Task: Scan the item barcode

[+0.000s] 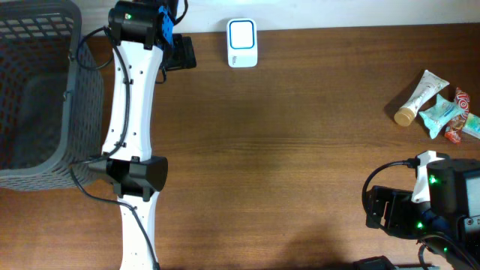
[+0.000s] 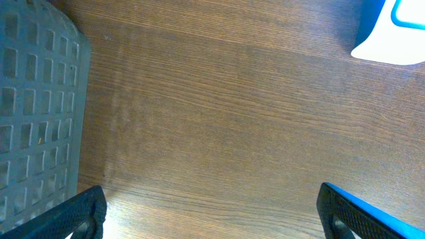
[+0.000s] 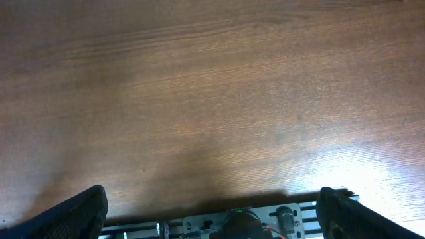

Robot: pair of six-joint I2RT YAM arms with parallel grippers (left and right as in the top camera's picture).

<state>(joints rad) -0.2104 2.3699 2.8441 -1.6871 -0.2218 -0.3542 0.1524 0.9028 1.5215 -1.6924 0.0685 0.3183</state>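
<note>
- Currently the left gripper [image 1: 180, 52] hovers over the far edge of the wooden table [image 1: 300, 150]. It sits between the grey mesh basket [image 1: 37, 90] and the white barcode scanner [image 1: 242, 43].
- Its wrist view shows both fingers [image 2: 80, 216] spread to the frame's corners, jaws wide apart with only bare wood between them.
- That same view catches the basket wall [image 2: 33, 113] on the left and a corner of the scanner [image 2: 388, 33] at upper right.
- The right gripper [image 1: 379, 208] hangs high above the table's near right corner, well apart from everything else.
- Its fingers [image 3: 73, 212] are likewise fully spread and hold nothing.
- The items to scan lie untouched in a small cluster at the right edge: a white tube [image 1: 418, 97] with a tan cap, a teal packet [image 1: 441, 118] touching it, and a red wrapper [image 1: 460, 102] just beside.
- The scanner stands upright-faced, its bluish window toward the camera, far from that cluster.
</note>
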